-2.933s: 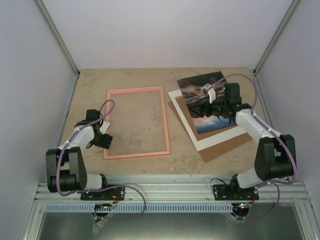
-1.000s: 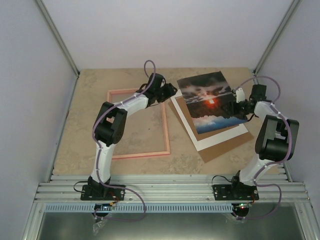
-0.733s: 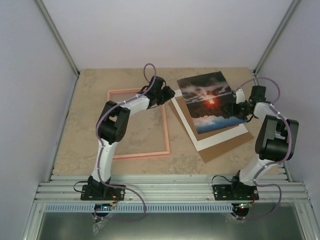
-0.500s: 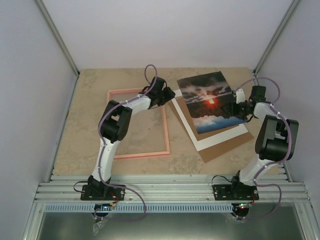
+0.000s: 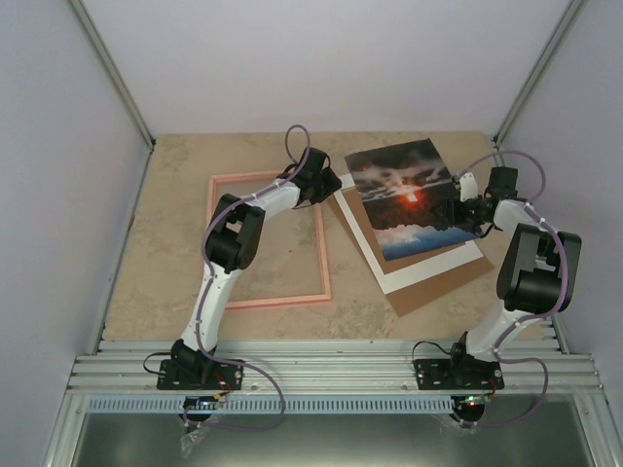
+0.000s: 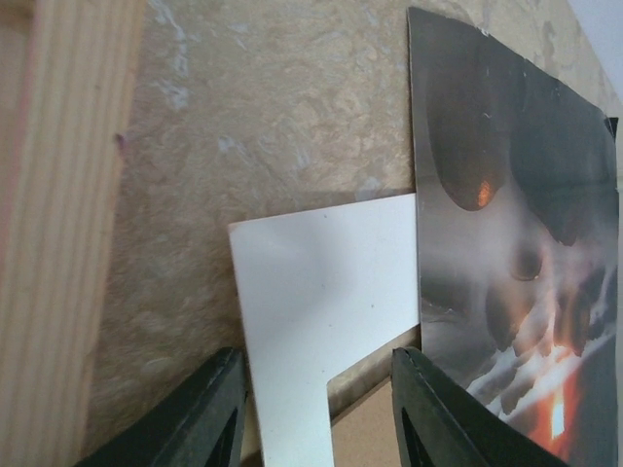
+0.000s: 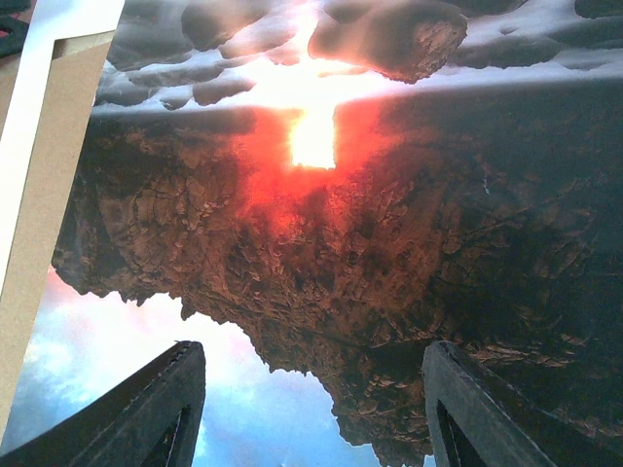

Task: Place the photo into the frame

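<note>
We see the photo (image 5: 407,197) lying on the right half of the counter (image 5: 175,224), on top of a white mat sheet (image 5: 419,275), which in turn rests on a brown backing board (image 5: 428,296). The three are stacked askew to one another. The photo is outside the frame (image 5: 273,301), which lies flat just to the left of the stack, with bare counter showing through its opening. The left pincer (image 5: 329,182) sits low by the frame's far right corner. In its wrist view its fingers (image 6: 209,418) are spread apart either side of the corner of the white mat sheet (image 6: 321,282), pinching nothing. A wood-grained rail of the frame (image 6: 58,195) runs along the left, and the dark far end of the photo (image 6: 506,195) lies to the right. The right pincer (image 5: 456,209) is at the photo's right edge. In its own view its fingers (image 7: 146,413) stand wide apart, and the red-orange glow of the photo (image 7: 331,195) fills the space beyond them. We cannot tell whether those fingers touch the print. A strip of the backing board (image 7: 39,224) shows at the left of that view.
</note>
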You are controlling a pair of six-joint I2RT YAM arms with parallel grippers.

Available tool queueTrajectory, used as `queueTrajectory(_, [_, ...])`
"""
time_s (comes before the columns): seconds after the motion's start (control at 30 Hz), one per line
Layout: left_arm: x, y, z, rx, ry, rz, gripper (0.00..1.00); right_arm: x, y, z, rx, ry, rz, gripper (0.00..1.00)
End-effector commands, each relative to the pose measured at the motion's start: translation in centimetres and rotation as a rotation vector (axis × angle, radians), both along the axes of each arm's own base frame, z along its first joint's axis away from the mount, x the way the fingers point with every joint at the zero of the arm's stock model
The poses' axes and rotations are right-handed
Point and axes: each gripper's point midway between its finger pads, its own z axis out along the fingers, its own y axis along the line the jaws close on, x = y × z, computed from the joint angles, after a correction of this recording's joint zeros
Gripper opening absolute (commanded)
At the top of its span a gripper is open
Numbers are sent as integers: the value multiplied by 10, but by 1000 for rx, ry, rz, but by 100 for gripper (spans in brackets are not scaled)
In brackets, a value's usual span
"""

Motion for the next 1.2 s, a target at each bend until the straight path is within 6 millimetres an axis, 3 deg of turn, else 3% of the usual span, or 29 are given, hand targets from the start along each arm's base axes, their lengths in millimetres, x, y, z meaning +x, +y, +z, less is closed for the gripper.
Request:
queueTrajectory(0.0, [-7,-13,-22,-52,63,-31,43,0,-1,-2,-6,-10,-6,62])
queueTrajectory(0.1, [-5,-19,-15,-73,29,-60,38,1,-1,-4,0,-8,-6,62])
queueTrajectory(0.2, [-1,-18,-1,-69,-36,-68,23,1,0,-5,5,-3,-3,62])
queueTrajectory(0.4, [7,-16,44,-43,-184,-105,0,0,0,1,3,-18,-3,62])
queueTrajectory(0.7, [-13,2,129,41,-352,-141,0,1,-10,16,18,-55,-29,63])
queueTrajectory(0.93, [-46,5,191,149,-483,-208,0,0,-18,25,18,-80,-53,63])
queueTrajectory(1.17, [-64,15,231,235,-569,-218,0,0,-22,25,12,-83,-63,63])
